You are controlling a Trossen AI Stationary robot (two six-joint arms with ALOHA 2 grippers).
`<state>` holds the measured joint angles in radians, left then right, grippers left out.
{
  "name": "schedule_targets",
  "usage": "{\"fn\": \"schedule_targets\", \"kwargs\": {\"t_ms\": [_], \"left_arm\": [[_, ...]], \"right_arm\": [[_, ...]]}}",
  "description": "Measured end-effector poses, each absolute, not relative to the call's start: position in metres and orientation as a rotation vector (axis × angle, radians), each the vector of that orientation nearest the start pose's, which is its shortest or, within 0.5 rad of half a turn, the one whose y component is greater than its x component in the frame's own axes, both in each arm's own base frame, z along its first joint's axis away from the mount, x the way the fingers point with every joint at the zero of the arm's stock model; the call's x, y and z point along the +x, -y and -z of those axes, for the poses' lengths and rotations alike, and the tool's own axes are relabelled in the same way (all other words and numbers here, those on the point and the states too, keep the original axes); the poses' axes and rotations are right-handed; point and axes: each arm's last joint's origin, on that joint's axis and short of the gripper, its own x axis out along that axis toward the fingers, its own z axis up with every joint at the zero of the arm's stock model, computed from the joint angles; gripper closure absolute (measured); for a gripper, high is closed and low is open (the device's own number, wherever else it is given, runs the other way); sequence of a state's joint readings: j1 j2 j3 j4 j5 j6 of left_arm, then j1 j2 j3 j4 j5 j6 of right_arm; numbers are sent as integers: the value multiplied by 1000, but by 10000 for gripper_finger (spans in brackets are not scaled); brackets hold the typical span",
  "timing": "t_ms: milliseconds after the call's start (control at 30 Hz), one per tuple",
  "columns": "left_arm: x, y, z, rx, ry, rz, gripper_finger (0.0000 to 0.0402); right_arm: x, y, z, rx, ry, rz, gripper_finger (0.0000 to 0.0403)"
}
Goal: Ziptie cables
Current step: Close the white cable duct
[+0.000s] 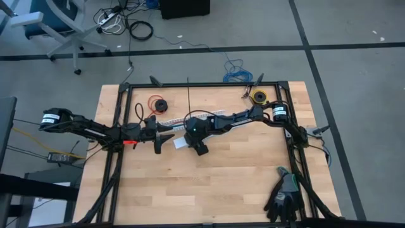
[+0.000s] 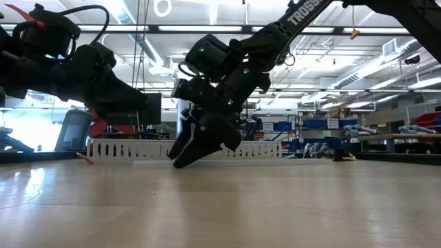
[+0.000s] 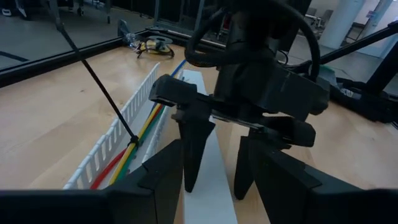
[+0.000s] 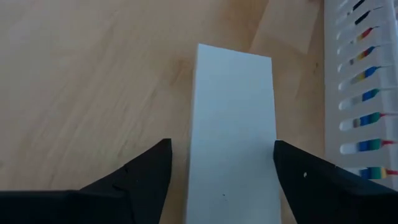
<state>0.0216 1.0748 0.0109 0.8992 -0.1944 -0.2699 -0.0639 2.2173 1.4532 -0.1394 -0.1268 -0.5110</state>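
Grey floor, office chair, bright ceiling lights.

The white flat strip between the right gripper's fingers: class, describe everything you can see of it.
The white flat strip is a plain, smooth, plastic-looking rectangle with square corners, lying flat on the wooden table beside the slotted white channel. The right gripper straddles it with fingers open, one at each long edge; contact cannot be told.

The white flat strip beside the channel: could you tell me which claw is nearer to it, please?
Right. The right claw straddles the white flat strip, open; the left claw waits beside it, apart.
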Motion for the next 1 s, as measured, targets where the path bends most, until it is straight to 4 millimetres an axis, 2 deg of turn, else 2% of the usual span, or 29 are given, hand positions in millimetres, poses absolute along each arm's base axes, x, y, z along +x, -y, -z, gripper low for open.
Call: {"fn": "schedule_targets", "kwargs": {"t_ms": [133, 233, 333, 467, 633, 800, 1000], "left_arm": [[160, -9, -135, -254, -136, -236, 209], [160, -9, -135, -254, -136, -237, 209], [160, -9, -135, -255, -136, -237, 209], [160, -9, -135, -258, -136, -237, 209], [160, -9, -135, -258, -136, -237, 209], [160, -9, -135, -258, -135, -237, 209], [160, -9, -135, -258, -131, -236, 209]], "right_arm": [[457, 20, -121, -414, -832, -284, 118], [458, 23, -124, -400, -808, -278, 116], [459, 36, -126, -319, -773, -267, 116], [456, 58, -118, -214, -780, -307, 116], [452, 75, -117, -150, -800, -299, 116], [448, 75, -117, -156, -845, -299, 126], [448, 70, -116, -167, -866, -291, 158]]}}
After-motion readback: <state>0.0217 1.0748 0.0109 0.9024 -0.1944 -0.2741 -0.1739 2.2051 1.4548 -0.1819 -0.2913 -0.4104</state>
